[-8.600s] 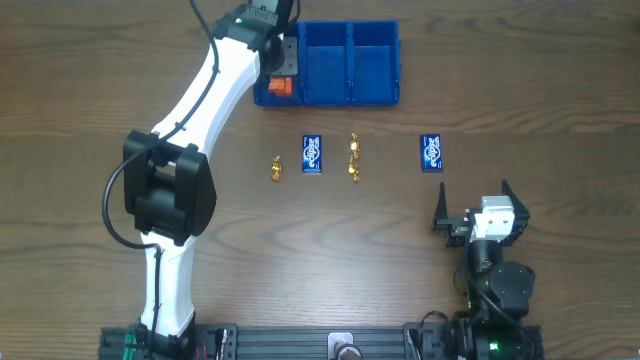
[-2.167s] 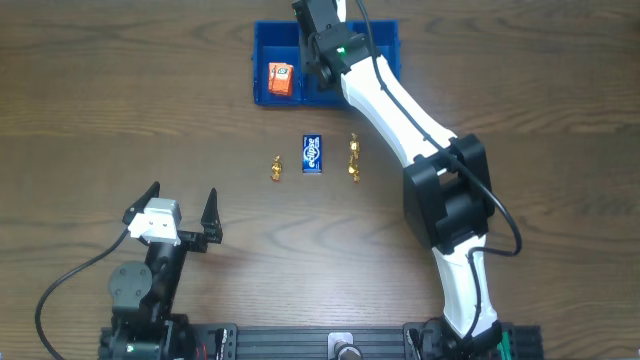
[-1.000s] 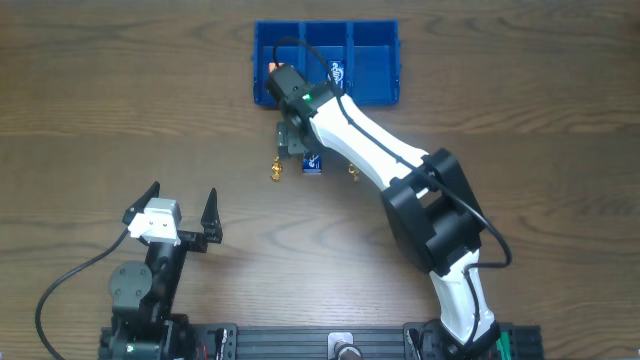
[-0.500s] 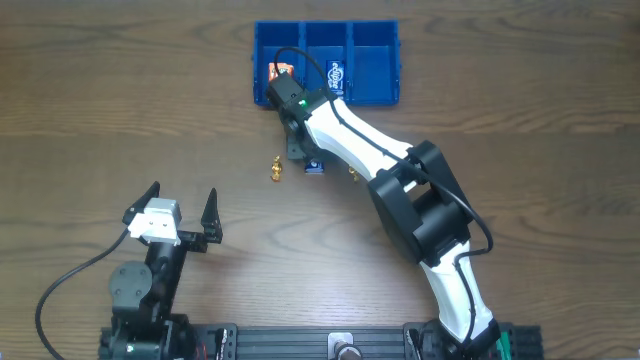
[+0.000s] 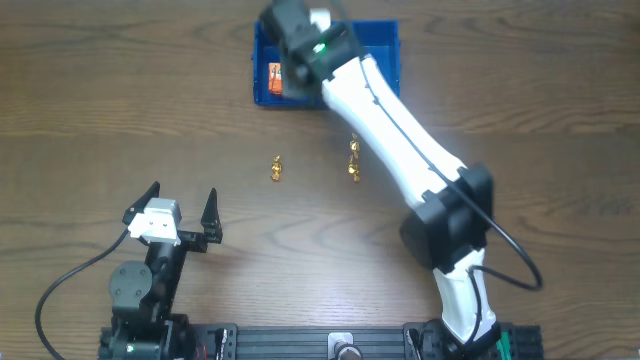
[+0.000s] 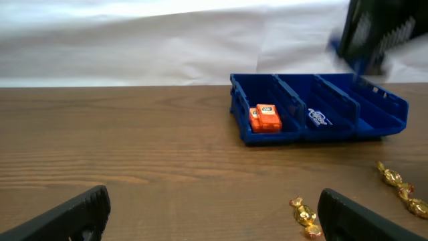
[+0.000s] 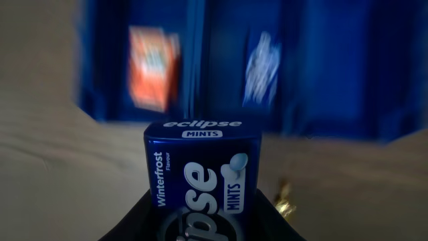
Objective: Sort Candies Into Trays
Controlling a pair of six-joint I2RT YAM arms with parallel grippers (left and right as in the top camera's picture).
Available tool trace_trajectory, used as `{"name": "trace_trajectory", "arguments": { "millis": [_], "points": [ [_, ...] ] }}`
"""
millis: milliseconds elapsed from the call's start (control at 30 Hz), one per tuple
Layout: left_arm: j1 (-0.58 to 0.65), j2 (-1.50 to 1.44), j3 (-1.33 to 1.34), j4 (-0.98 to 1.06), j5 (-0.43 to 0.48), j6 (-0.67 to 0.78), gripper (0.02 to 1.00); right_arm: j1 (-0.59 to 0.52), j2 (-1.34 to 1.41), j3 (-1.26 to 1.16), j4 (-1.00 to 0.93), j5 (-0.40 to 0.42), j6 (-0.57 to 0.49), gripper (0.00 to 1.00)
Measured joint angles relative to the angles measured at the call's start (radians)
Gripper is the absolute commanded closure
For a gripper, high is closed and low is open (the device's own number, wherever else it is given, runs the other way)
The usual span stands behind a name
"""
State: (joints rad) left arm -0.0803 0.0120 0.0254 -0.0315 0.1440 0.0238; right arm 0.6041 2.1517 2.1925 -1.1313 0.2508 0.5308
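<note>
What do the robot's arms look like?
Right arm: white tubes, chunky black joints, a green light near the wrist. Left arm: black, with a looping black cable; the left gripper has a white block and black pointed fingers.

Right arm (image 5: 390,120) outstretched, fingers (image 7: 130,227) gripping tin (image 7: 200,177), left arm (image 5: 150,275) folded, fingers (image 6: 67,214) apart

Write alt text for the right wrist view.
The right gripper holds a dark blue box upright, close to the camera. Beyond it, on the wooden table, stands the blue tray, with two orange candies in one compartment and a blue pack in the next.
</note>
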Motion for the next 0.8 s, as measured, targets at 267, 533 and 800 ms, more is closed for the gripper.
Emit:
{"name": "trace_trajectory", "arguments": {
  "millis": [267, 533, 800],
  "points": [
    [0.000, 0.000, 0.000, -0.001, 0.000, 0.000, 0.023, -0.123, 0.064, 0.115, 0.187, 0.083, -0.121, 0.965],
    [0.000, 0.000, 0.000, 0.000, 0.000, 0.000, 0.020, -0.134, 0.245, 0.108, 0.195, 0.056, -0.126, 0.965],
    [0.000, 0.000, 0.000, 0.000, 0.000, 0.000, 0.020, -0.134, 0.246, 0.108, 0.201, 0.033, -0.126, 0.851]
  ]
}}
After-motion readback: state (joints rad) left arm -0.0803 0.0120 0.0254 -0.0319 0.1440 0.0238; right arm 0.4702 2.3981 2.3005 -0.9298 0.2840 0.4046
